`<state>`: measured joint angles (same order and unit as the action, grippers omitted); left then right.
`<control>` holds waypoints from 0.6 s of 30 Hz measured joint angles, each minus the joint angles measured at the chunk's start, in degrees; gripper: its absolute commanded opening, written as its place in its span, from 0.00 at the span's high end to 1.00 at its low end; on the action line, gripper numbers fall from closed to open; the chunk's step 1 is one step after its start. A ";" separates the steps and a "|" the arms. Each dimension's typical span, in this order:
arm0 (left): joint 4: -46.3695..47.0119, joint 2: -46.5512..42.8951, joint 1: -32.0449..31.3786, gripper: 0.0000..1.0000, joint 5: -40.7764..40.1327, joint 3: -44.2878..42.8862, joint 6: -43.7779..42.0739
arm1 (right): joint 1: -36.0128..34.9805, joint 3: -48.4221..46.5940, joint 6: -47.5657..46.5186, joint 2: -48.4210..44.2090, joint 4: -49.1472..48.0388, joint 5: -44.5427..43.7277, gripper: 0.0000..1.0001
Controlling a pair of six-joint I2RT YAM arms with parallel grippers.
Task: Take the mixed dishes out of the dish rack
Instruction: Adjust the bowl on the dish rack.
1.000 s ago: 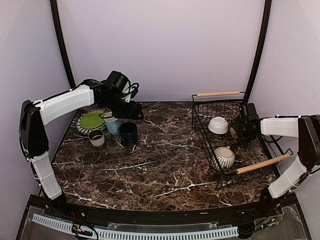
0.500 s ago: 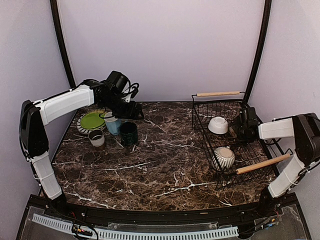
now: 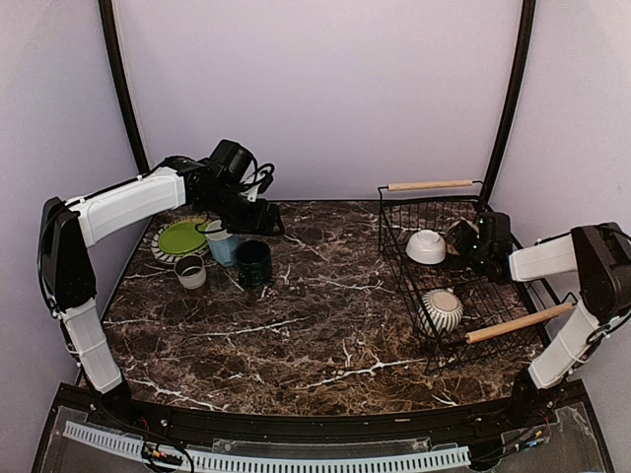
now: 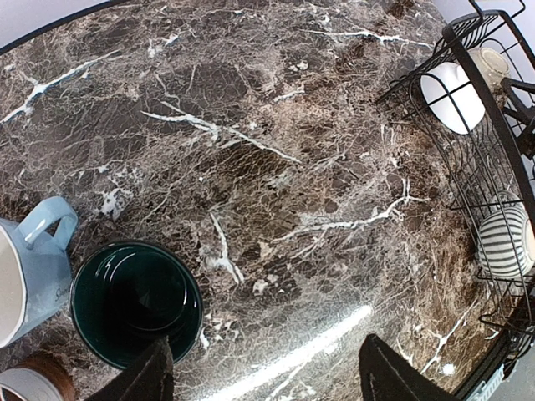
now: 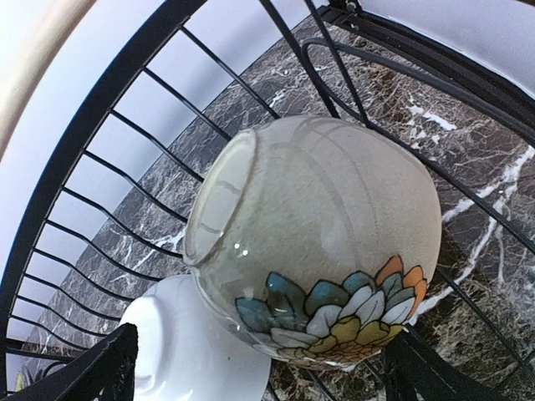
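Dark marble table (image 3: 325, 315). The dish rack (image 3: 402, 281), black wire, sits along the right edge, with one wooden handle (image 3: 518, 323) at its near end and a second (image 3: 430, 184) at its far end. Three pieces are in it. The striped grey bowl (image 3: 441, 309) is at the near end, tipped with its striped outside showing. The white bowl (image 3: 427, 246) is toward the far end, also tipped. Just beside that, touching it, a round beige cup with a painted petal band (image 5: 318, 242) is tipped with its base showing. On the left half of the table, out of the rack: the small grey cup (image 3: 190, 271) is nearest and upright, and the dark green mug (image 3: 253, 262) stands just right of it, upright and empty. The light blue mug (image 3: 222, 244) is behind them. The lime-green plate (image 3: 182, 236) is near the far left corner, stacked on the black-striped white plate (image 3: 158, 251). The right gripper (image 5: 261, 359) is inside the rack's far end, fingers spread wide to either side of the painted cup; I cannot tell whether either fingertip touches it. The left gripper (image 4: 267, 351) hangs above the mugs with its fingers apart and nothing between them. One finger (image 4: 146, 376) overlaps the dark green mug's rim in the wrist view.
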<state>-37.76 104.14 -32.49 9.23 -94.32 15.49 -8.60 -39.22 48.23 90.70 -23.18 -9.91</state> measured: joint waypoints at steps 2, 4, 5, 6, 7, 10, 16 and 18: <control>0.02 0.00 0.02 0.24 0.17 0.00 0.00 | 0.17 -0.26 0.04 0.00 -0.20 0.90 0.01; 0.02 0.00 0.02 0.24 0.42 0.00 0.13 | 0.28 -0.68 0.52 0.22 0.46 1.29 0.01; 0.02 0.00 0.02 0.24 0.48 0.00 0.17 | 0.39 -0.85 0.72 0.44 0.59 1.33 0.01; 0.02 0.00 0.02 0.25 0.63 0.00 0.20 | 0.52 -1.01 1.22 0.85 0.59 1.42 0.02; 0.02 0.00 0.02 0.25 0.74 0.00 0.20 | 0.57 -1.11 1.55 1.18 0.52 1.55 0.03; 0.02 0.00 0.11 0.25 1.11 0.00 0.22 | 0.96 -1.31 2.64 2.54 0.04 2.75 0.03; 0.02 0.00 0.22 0.25 1.49 0.00 0.26 | 1.64 -1.33 4.90 4.02 -1.49 5.49 0.06; 0.02 0.00 0.28 0.25 1.66 0.00 0.35 | 1.64 -1.51 5.25 4.02 -2.03 6.19 0.06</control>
<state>-37.74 104.14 -32.21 10.90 -94.32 15.84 -6.96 -40.73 53.47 94.72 -25.21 -3.73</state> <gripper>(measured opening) 0.755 0.944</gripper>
